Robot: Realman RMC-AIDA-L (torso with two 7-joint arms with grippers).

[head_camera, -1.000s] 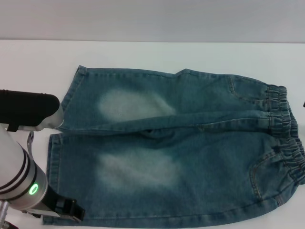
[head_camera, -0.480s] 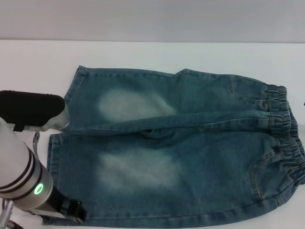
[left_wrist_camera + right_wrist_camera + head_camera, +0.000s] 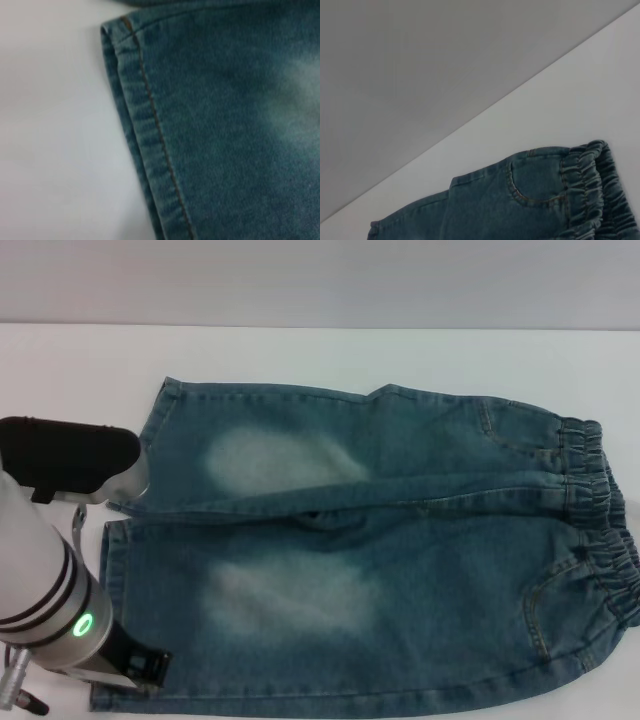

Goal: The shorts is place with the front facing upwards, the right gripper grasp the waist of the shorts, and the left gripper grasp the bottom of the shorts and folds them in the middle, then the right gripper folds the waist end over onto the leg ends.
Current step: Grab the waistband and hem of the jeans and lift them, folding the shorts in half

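Observation:
The shorts [image 3: 400, 550] lie flat and front up on the white table [image 3: 80, 370]. Their gathered waist [image 3: 600, 530] is at the right and the leg ends [image 3: 150, 440] at the left. My left arm [image 3: 45, 600] comes in from the lower left. Its black fingers are over the bottom corner of the lower leg's hem. The left wrist view looks straight down on the bottom of the shorts [image 3: 145, 125], a stitched hem corner lying on the table. The waist [image 3: 590, 195] and a pocket show in the right wrist view. The right gripper is out of view.
A grey wall [image 3: 320, 280] runs behind the table's far edge. Bare white table surface [image 3: 400, 355] lies beyond the shorts and to their left.
My left arm has barely moved, and the black wrist is still at the edge of the denim. The shorts have not moved.

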